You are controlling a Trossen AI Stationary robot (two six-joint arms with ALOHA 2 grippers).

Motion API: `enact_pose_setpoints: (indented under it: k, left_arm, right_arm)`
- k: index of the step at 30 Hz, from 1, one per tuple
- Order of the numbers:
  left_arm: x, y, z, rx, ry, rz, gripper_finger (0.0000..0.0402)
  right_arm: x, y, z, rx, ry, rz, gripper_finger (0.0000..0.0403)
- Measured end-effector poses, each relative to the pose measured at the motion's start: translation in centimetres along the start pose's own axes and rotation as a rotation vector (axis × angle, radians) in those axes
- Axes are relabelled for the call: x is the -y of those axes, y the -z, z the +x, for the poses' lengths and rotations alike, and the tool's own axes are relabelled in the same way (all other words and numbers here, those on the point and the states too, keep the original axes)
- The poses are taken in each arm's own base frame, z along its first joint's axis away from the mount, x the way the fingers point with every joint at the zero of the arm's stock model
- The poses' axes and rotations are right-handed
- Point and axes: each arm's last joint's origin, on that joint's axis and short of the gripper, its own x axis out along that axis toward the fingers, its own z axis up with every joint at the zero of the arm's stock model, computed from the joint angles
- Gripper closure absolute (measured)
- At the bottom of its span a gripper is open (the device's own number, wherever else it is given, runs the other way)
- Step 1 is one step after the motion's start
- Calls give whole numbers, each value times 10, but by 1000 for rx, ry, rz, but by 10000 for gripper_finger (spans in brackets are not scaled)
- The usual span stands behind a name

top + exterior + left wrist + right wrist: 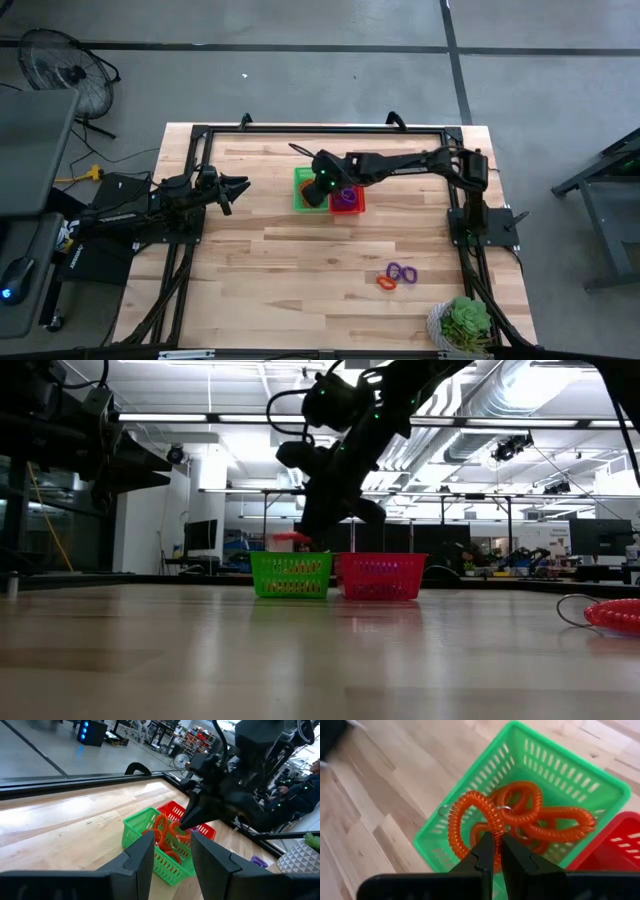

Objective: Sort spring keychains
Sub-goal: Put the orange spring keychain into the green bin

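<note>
My right gripper [498,847] is shut on one orange spring keychain [470,815] just above the green mesh basket [306,190], which holds several more orange loops [545,820]. The red basket [348,200] stands against the green one and holds purple loops [346,195]. Two purple keychains [402,271] and an orange one [387,283] lie flat on the table toward the near right. My left gripper [240,185] hovers open at the table's left side, pointing at the baskets, touching nothing. My right gripper pinches the orange keychain's coil [493,826] between its two fingers, coming from above and slanting down. The fingers lie across one side of the loop. The loop [290,538] sits above the green basket's rim [291,556]. None of it reaches out past the basket's wall.
A potted plant [466,323] stands at the near right corner. The black frame rail [320,128] runs along the far edge. Bare wood stretches across the near and left parts of the table [280,290]. An orange keychain [615,615] shows at the low view's right edge.
</note>
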Motion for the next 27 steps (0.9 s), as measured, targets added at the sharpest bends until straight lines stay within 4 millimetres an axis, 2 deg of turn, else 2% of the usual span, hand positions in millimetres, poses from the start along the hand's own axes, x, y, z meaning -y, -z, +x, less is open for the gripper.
enact_pose_setpoints:
  k: [10, 24, 27]
  left_arm:
    - [0, 0, 0, -1, 0, 0, 275]
    - [0, 0, 0, 0, 1, 0, 275]
    - [0, 0, 0, 0, 1, 0, 275]
  right_arm:
    - [3, 0, 0, -11, 16, 1, 377]
    - [3, 2, 0, -35, 12, 1, 257]
    - [3, 2, -7, -59, 2, -5, 240]
